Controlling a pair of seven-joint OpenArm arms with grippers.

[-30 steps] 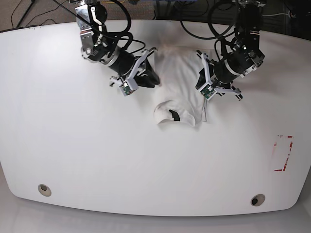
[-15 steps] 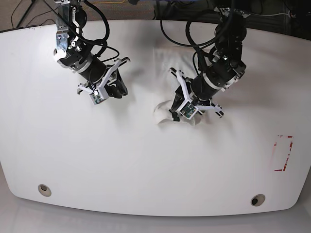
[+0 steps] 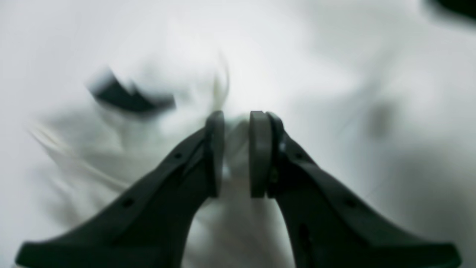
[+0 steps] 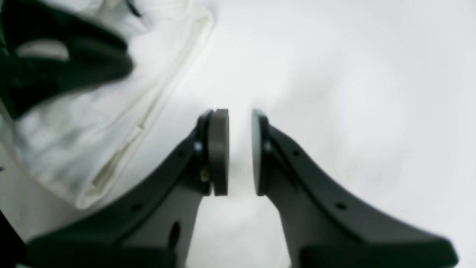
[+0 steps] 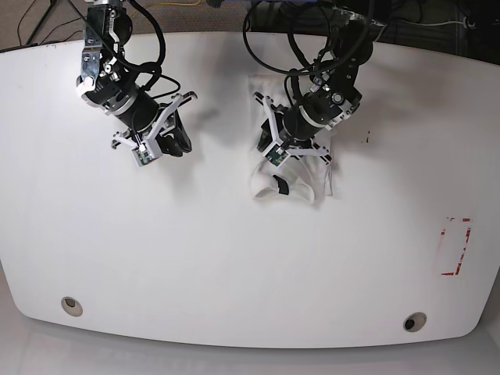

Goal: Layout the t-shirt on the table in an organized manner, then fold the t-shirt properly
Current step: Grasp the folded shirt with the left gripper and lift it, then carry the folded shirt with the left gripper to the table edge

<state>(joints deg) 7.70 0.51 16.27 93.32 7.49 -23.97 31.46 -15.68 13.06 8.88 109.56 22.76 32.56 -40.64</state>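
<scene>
Left fingers (image 3: 215,152) moved over the t-shirt (image 5: 301,187), slightly apart, gripping nothing.

On the table (image 5: 234,258) the t-shirt (image 5: 301,187) lies bunched toward the far edge, under my left pincer (image 5: 275,153). My right pincer (image 5: 173,142) hangs over bare tabletop, apart from the t-shirt.

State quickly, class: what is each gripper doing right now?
Left gripper: jaws slightly apart over the t-shirt; too blurred to tell if cloth is pinched.
Right gripper: slightly open, empty, over the table.
</scene>
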